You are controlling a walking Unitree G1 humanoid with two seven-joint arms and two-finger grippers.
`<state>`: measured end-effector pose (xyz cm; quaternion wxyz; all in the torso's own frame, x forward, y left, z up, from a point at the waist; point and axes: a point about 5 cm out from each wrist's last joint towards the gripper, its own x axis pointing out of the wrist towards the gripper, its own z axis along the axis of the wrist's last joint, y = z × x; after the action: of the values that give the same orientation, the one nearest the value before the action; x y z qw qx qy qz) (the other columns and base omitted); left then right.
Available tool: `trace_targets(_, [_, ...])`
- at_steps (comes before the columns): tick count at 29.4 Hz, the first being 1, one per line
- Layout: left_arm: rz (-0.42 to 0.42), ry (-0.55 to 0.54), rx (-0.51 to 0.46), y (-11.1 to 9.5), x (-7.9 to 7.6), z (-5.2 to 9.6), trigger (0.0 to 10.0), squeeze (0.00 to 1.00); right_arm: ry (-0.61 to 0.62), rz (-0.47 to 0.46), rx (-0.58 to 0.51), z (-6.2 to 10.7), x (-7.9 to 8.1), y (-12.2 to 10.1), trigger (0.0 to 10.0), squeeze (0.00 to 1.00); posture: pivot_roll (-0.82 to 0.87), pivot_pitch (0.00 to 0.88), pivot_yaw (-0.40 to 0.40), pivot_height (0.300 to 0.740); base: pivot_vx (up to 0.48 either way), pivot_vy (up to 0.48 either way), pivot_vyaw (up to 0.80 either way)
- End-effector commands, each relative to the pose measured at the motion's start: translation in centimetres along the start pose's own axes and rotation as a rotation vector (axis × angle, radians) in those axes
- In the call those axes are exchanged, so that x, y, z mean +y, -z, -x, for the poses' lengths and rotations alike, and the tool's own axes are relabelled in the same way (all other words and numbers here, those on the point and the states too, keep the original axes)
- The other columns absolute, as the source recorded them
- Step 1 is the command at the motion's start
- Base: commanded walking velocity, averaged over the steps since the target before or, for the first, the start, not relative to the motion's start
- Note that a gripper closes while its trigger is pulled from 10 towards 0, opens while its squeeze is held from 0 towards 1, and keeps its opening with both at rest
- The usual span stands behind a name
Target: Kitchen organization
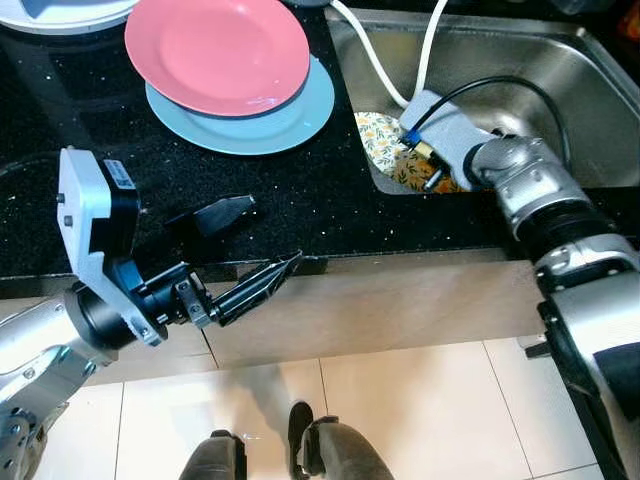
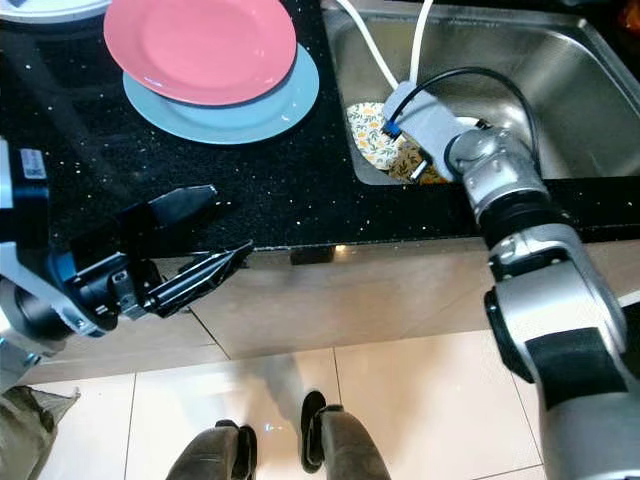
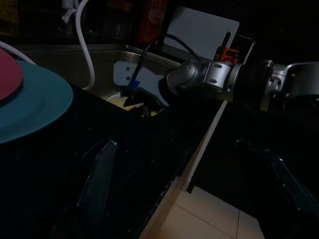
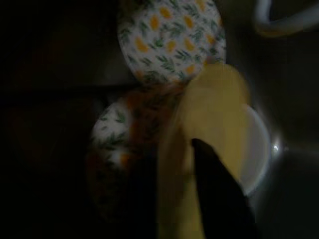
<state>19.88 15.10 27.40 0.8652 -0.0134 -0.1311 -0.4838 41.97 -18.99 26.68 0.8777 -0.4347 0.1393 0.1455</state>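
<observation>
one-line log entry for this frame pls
right hand: down in sink, at yellow plate over patterned dishes | left hand: open, at counter edge | pink plate on blue plate

Two stacked plates sat on the counter, left of the sink. The right gripper reached down into the sink among patterned dishes. The left gripper hovered at the counter's front edge, before the plates.
</observation>
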Motion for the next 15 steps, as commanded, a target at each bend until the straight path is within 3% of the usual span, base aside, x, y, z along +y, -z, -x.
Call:
trace_targets(1, [-0.014, 0.024, 0.015, -0.2, -0.5, 0.0, 10.0, 0.0, -0.018, -0.026, 0.059, -0.4, 0.9, 1.8, 10.0, 1.0, 0.09, 0.294, -0.103, 0.74, 0.0, 0.0, 0.0])
trace_targets(7, [-0.023, 0.02, 0.009, -0.1, -0.1, -0.2, 10.0, 0.0, -0.007, -0.137, -0.087, 0.4, -0.8, 0.0, 10.0, 1.0, 0.09, 0.264, -0.1, 0.74, 0.0, 0.0, 0.0])
trace_targets(8, [-0.027, 0.019, 0.009, -0.1, 0.0, -0.2, 10.0, 0.0, -0.023, -0.192, -0.147, 0.8, -1.3, -0.7, 10.0, 0.68, 0.09, 0.253, -0.098, 0.74, 0.0, 0.0, 0.0])
trace_targets(9, [-0.034, 0.019, 0.009, -0.1, 0.2, -0.3, 10.0, 0.0, -0.06, -0.293, -0.245, 1.4, -2.1, -1.7, 10.0, 0.68, 0.1, 0.234, -0.09, 0.74, 0.0, 0.0, 0.0])
trace_targets(10, [-0.04, 0.02, 0.005, -0.1, 0.4, -0.4, 10.0, 0.0, -0.088, -0.382, -0.359, 2.3, -3.0, -2.6, 10.0, 0.0, 0.1, 0.215, -0.084, 0.74, 0.0, 0.0, 0.0])
trace_targets(11, [-0.04, 0.02, 0.005, -0.1, 0.4, -0.4, 10.0, 0.0, -0.088, -0.382, -0.359, 2.3, -3.0, -2.6, 10.0, 0.0, 0.1, 0.215, -0.084, 0.74, 0.0, 0.0, 0.0])
trace_targets(12, [-0.045, 0.023, 0.002, -0.1, 0.6, -0.5, 10.0, 0.0, -0.118, -0.474, -0.469, 3.3, -4.0, -3.3, 10.0, 0.0, 0.1, 0.206, -0.082, 0.74, 0.0, 0.0, 0.0])
trace_targets(15, [-0.059, 0.024, -0.005, -0.1, 1.0, -0.8, 10.0, 0.0, -0.19, -0.621, -0.773, 6.3, -5.6, -4.2, 10.0, 0.0, 0.1, 0.176, -0.073, 0.74, 0.0, 0.0, 0.0])
